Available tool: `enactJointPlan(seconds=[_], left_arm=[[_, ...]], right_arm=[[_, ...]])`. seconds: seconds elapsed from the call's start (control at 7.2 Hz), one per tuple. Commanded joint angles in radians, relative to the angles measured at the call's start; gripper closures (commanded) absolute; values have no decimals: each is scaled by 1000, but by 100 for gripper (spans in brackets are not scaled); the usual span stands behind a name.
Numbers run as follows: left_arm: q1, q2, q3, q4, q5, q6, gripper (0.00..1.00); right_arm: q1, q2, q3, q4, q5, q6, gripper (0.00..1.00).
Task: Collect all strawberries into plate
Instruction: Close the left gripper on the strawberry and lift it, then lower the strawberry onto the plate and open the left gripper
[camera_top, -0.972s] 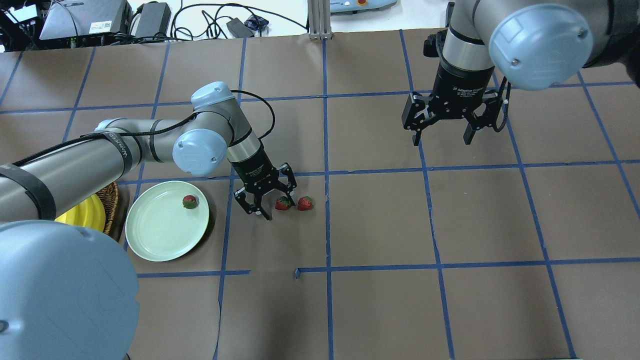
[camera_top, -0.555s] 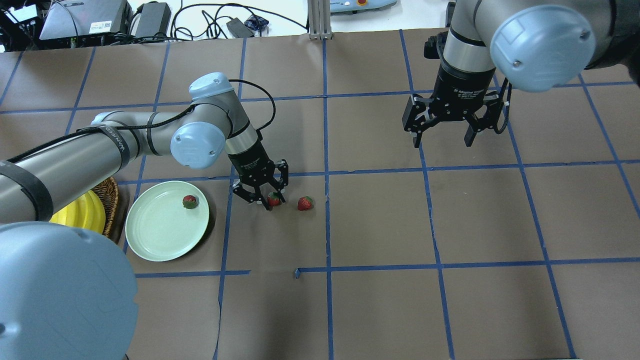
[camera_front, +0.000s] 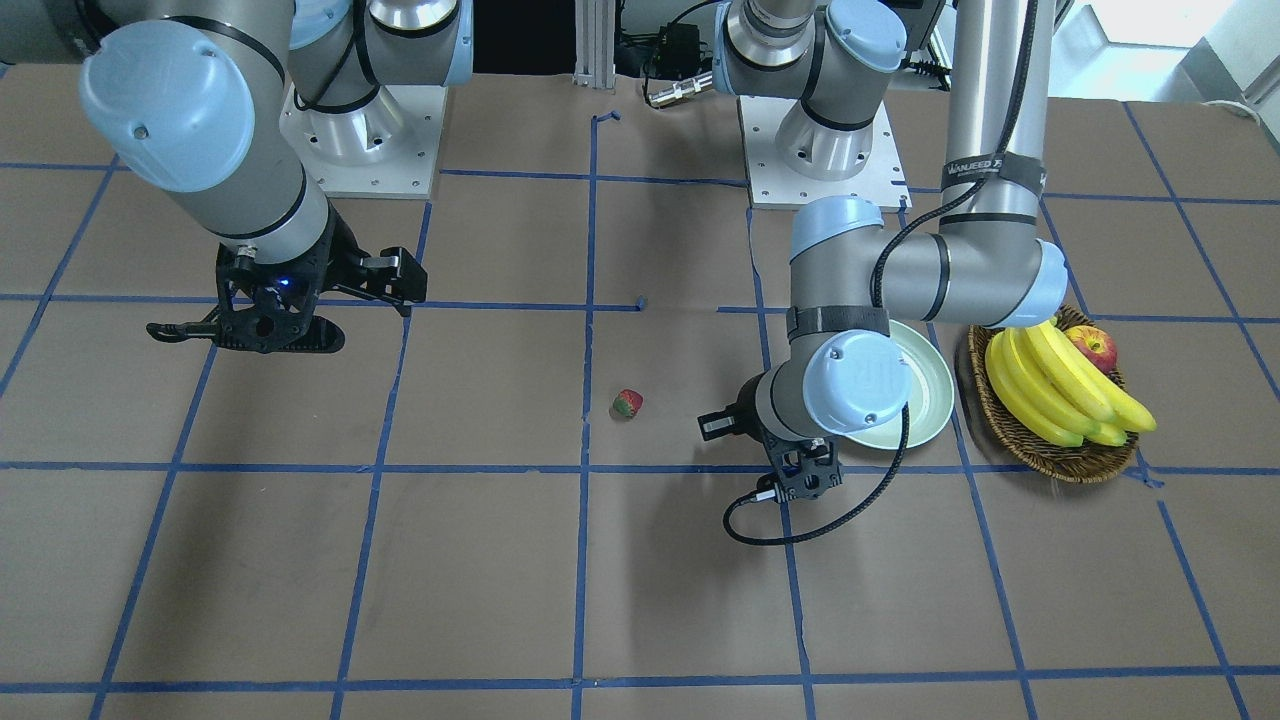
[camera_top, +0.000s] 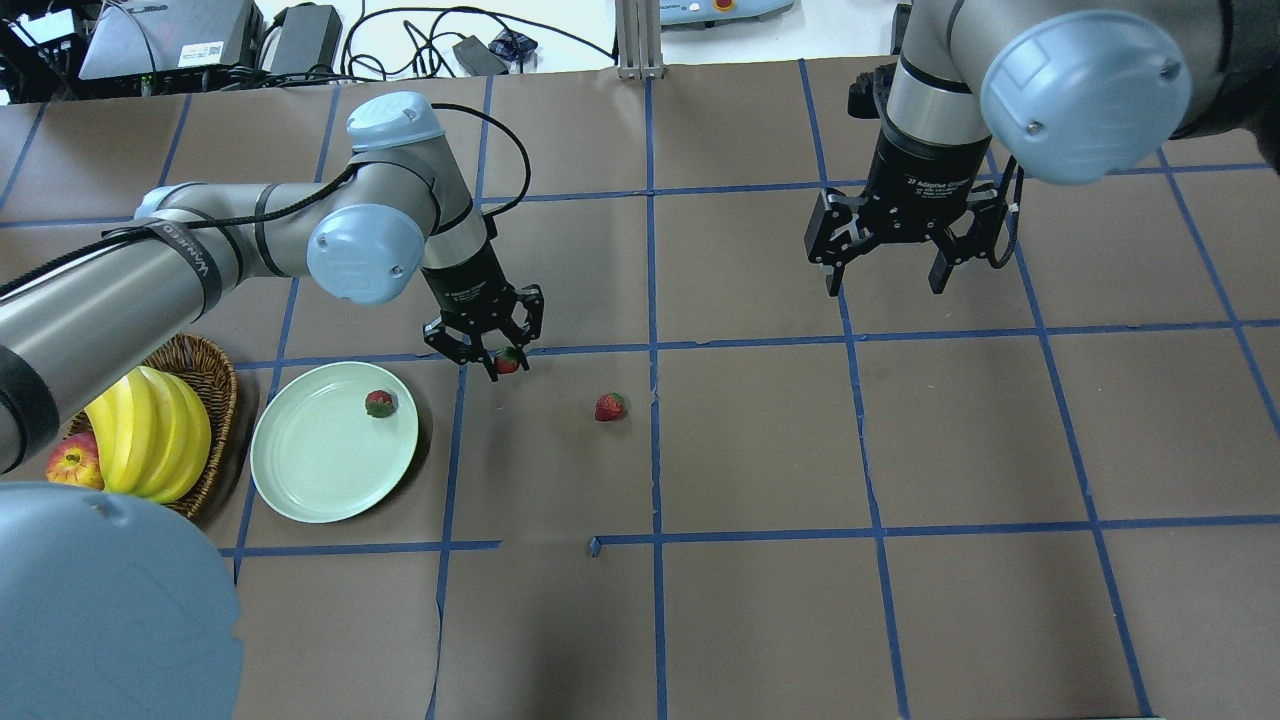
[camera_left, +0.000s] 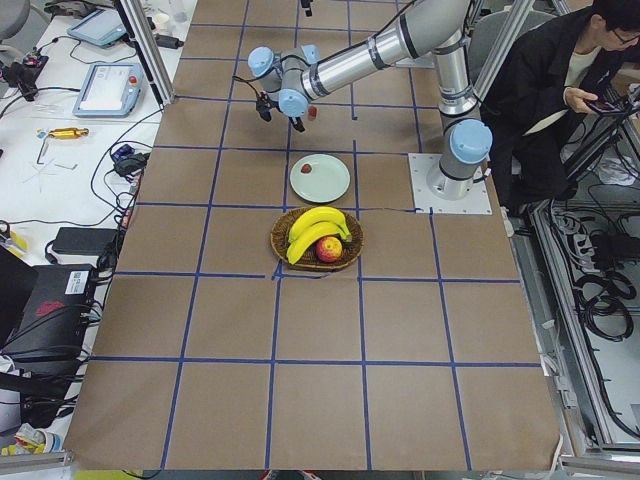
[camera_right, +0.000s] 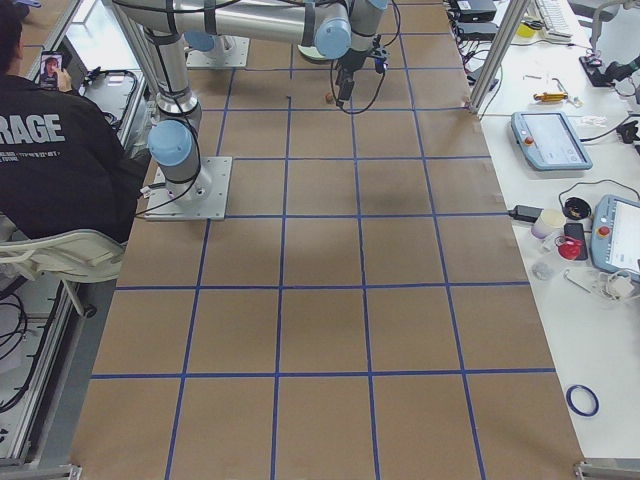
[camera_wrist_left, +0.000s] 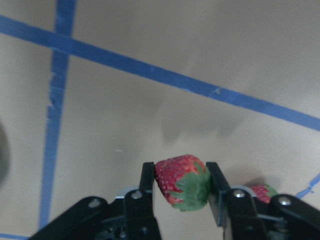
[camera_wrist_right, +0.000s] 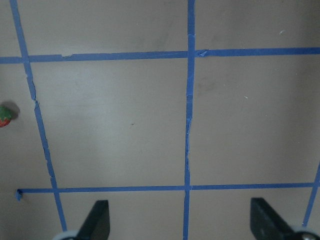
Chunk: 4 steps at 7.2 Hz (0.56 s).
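My left gripper (camera_top: 503, 366) is shut on a strawberry (camera_top: 508, 361) and holds it above the table, to the right of the plate (camera_top: 318, 475). In the left wrist view the red berry with its green cap (camera_wrist_left: 182, 181) sits between the two fingers. A second strawberry (camera_top: 379, 403) lies in the pale green plate near its right rim. A third strawberry (camera_top: 610, 407) lies on the brown table; it also shows in the front view (camera_front: 627, 404) and the right wrist view (camera_wrist_right: 4, 116). My right gripper (camera_top: 884, 282) is open and empty, high over the far right of the table.
A wicker basket (camera_top: 216, 368) with bananas (camera_top: 150, 432) and an apple (camera_top: 72, 460) stands left of the plate. The table is brown paper with a blue tape grid. Cables and boxes lie beyond the far edge.
My left gripper closed on the nearer of the two table strawberries, lifted it, and moved left and away from me. The other strawberries and the right arm have not moved.
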Motion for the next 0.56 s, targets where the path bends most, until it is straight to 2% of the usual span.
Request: enactJointPlan(seconds=[0.0,0.28,0.42], left_arm=[[89,59,-8,-146,213,230,100],[137,77,-15,-248,431,388,100],[151,71,-52,-248,439,403,100]], right_arm=[[0,0,0,-1,0,-1,0],[0,2,0,-6,2,-1,0],[0,2,0,-7,2,-1,0]])
